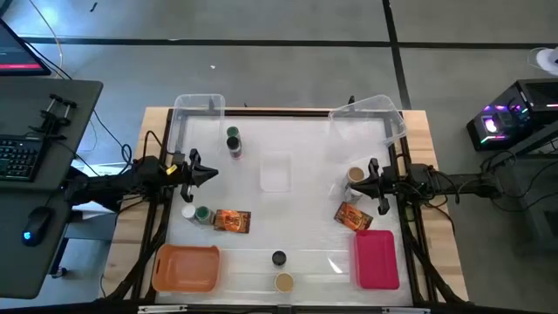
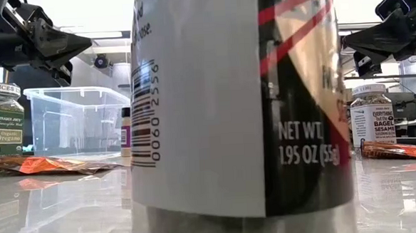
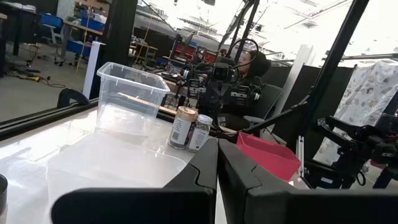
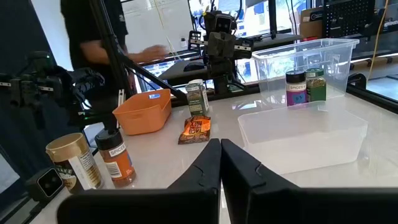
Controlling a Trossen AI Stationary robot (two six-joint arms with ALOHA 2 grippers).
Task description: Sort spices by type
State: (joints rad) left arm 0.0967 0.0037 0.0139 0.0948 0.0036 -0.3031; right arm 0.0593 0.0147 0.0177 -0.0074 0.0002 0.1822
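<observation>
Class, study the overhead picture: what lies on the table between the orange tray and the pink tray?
In the high view, two jars stand between the orange tray and the pink tray: a dark-lidded jar and a tan-lidded jar.

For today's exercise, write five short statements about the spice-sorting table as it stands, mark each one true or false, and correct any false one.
1. Both grippers are shut and hold nothing. True: the left gripper and right gripper hang over the table with fingers together.
2. The orange tray holds a jar. False: nothing lies in it.
3. The pink tray sits on the right arm's side. True.
4. Both foil packets lie stacked together. False: one foil packet is on the left, the other foil packet on the right.
5. The clear tubs stand at the table's far corners. True.
</observation>
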